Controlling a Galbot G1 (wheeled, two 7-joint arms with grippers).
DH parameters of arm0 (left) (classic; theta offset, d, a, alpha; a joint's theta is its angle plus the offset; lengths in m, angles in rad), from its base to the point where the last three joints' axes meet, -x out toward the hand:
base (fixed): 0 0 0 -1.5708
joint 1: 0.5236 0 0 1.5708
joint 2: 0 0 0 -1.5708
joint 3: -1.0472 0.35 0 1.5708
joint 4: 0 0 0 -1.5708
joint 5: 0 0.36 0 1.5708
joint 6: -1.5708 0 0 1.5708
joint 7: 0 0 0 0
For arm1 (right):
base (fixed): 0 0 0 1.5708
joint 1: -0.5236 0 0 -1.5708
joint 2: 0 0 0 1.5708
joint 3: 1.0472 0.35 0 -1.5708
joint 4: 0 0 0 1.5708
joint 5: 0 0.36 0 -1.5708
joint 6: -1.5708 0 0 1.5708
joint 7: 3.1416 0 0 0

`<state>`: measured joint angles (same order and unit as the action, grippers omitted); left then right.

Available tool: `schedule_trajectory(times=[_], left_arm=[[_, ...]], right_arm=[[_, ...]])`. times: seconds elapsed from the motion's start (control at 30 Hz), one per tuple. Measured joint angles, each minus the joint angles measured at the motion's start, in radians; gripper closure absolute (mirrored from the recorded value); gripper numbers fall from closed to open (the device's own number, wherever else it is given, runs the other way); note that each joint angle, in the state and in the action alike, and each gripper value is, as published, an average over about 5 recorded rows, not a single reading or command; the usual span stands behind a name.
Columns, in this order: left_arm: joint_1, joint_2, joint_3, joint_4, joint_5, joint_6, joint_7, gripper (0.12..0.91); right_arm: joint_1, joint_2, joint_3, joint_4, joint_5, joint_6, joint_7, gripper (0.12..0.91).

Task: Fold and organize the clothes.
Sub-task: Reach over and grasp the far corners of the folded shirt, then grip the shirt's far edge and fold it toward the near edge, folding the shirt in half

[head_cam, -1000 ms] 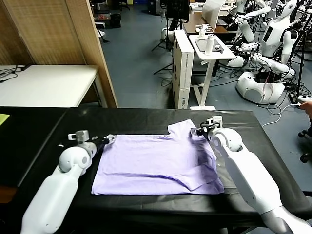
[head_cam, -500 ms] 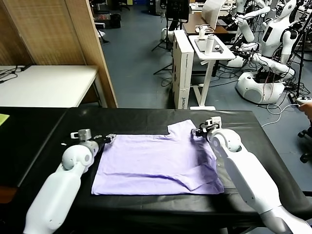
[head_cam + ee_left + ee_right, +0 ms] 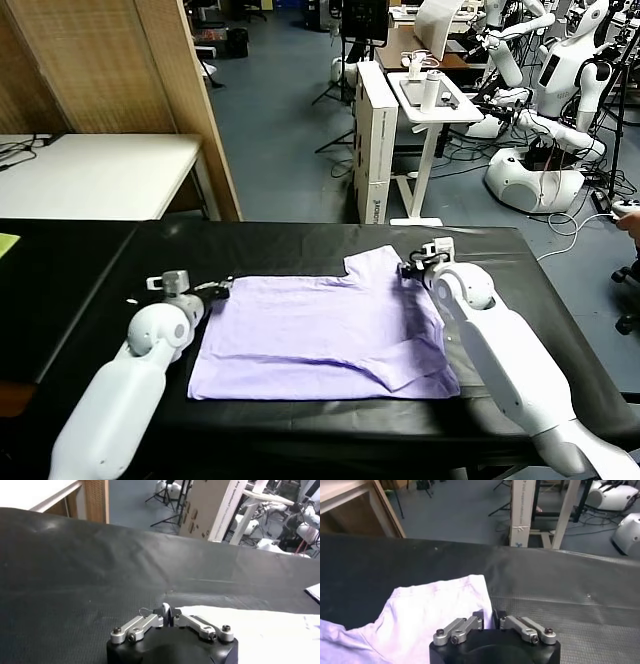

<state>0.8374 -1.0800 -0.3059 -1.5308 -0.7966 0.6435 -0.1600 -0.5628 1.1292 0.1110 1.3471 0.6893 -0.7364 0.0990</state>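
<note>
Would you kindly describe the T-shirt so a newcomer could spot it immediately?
Find the long black table in front of the robot. The T-shirt lies flat at its middle between the left gripper and right gripper, each shut on an edge. It is the only lavender cloth there.
</note>
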Motion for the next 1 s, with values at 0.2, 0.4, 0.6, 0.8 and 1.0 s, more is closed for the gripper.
schedule_trajectory(times=[0.2, 0.4, 0.6, 0.8, 1.0], left_arm=[[0.002, 0.003, -0.005, -0.021, -0.002, -0.008, -0.001, 0.868], [0.023, 0.005, -0.03, -0.054, -0.01, -0.012, -0.005, 0.868], [0.063, 0.019, -0.061, -0.108, -0.021, -0.022, -0.005, 0.868], [0.117, 0.036, -0.096, -0.166, -0.034, -0.036, -0.004, 0.868], [0.183, 0.048, -0.133, -0.234, -0.046, -0.043, -0.004, 0.868]], right_arm=[[-0.013, -0.003, 0.021, 0.021, 0.003, 0.0, -0.016, 0.887], [-0.042, -0.024, 0.05, 0.074, 0.012, 0.039, -0.037, 0.887], [-0.088, -0.049, 0.084, 0.153, 0.033, 0.082, -0.042, 0.887], [-0.158, -0.082, 0.136, 0.244, 0.068, 0.083, -0.039, 0.887], [-0.241, -0.122, 0.181, 0.346, 0.085, 0.062, -0.031, 0.887]])
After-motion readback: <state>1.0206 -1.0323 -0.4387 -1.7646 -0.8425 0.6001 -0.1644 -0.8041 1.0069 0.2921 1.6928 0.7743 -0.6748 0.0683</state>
